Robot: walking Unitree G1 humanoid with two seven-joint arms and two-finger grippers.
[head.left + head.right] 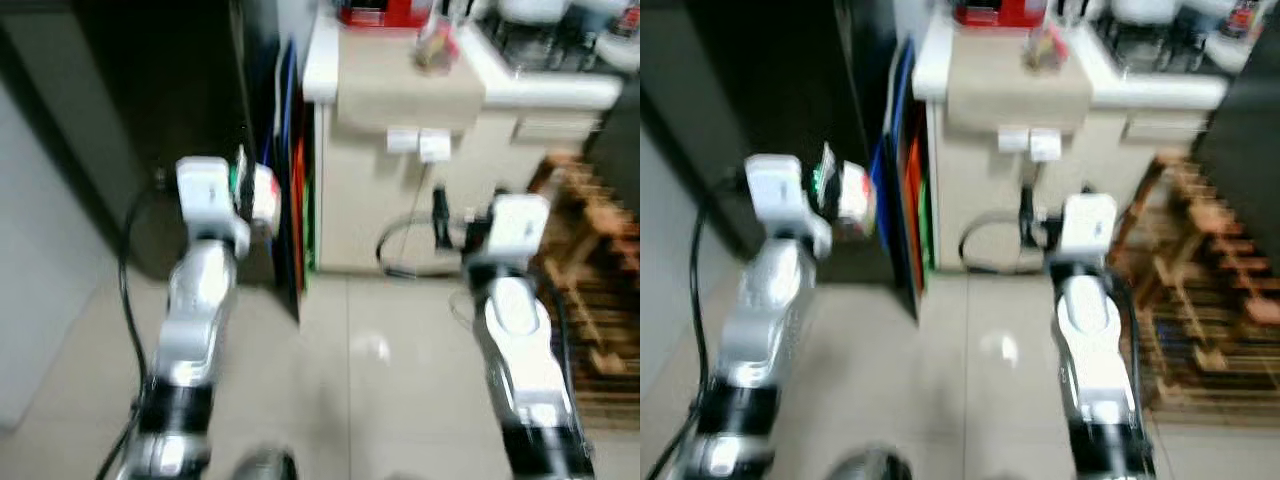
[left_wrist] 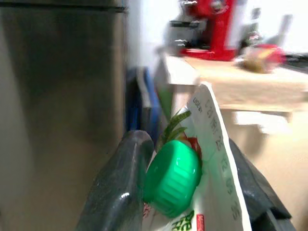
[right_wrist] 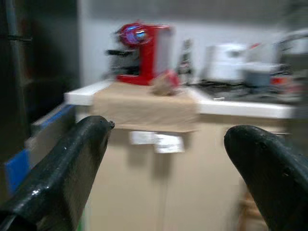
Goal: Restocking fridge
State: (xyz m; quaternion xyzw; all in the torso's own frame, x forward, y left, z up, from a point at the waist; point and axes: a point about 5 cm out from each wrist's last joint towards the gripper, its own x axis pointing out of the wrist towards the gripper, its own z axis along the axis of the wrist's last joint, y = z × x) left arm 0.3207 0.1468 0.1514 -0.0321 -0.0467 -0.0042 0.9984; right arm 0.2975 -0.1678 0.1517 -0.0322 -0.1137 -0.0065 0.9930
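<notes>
My left gripper (image 1: 255,195) is raised in front of the dark fridge (image 1: 150,90) and is shut on a white carton with a green cap (image 2: 173,178). The carton (image 1: 852,200) shows red and green print and sits between the black fingers (image 2: 118,187). My right gripper (image 3: 168,149) is open with nothing between its fingers (image 3: 72,163); it points at the beige counter (image 1: 410,80). The fridge door looks shut. The whole scene is blurred.
Flat blue and orange boards (image 1: 292,170) lean in the gap between fridge and counter. On the counter stand a red coffee machine (image 3: 142,53) and other appliances. A wooden rack (image 1: 590,270) stands on the right. A cable (image 1: 405,245) loops out beside my right gripper.
</notes>
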